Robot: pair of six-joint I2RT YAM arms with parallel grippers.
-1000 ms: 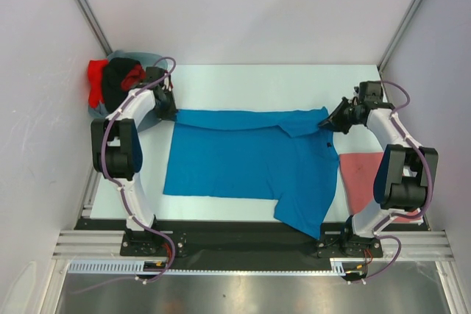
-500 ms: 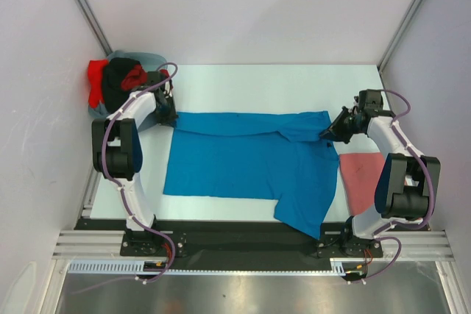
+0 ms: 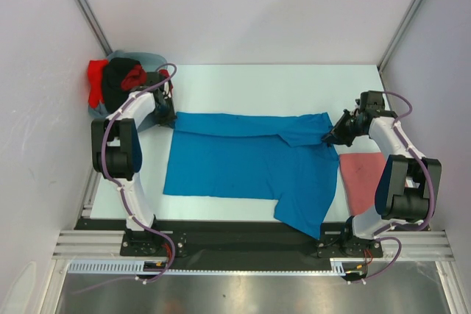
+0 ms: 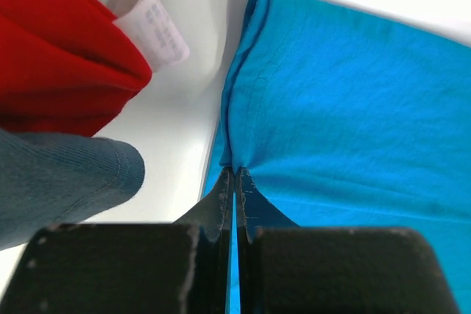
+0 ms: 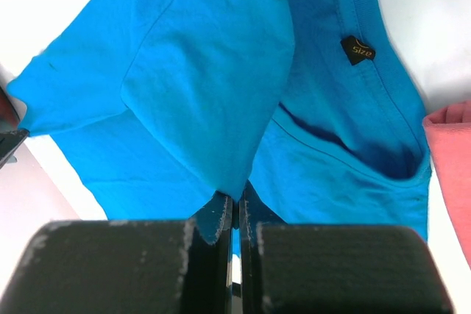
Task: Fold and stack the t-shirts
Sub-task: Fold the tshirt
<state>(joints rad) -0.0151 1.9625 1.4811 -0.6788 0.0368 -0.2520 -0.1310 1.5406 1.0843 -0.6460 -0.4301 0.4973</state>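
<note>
The blue shirt [image 3: 243, 167] lies spread over the middle of the table [image 3: 280, 86], with a flap doubled over near its collar. The left gripper [image 4: 235, 176] is clamped on its far left corner and the right gripper [image 5: 235, 198] pinches its far right corner. This looks like a lengthwise fold, so both should next carry that edge toward the near hem, kept taut. A pink shirt [image 3: 364, 178] lies just right of it, and a pile of shirts [image 3: 118, 82] sits beyond its far left corner

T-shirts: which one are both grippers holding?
The blue shirt, spread mid-table, pinched at both far corners; the pink shirt lies at right, others piled far left.
</note>
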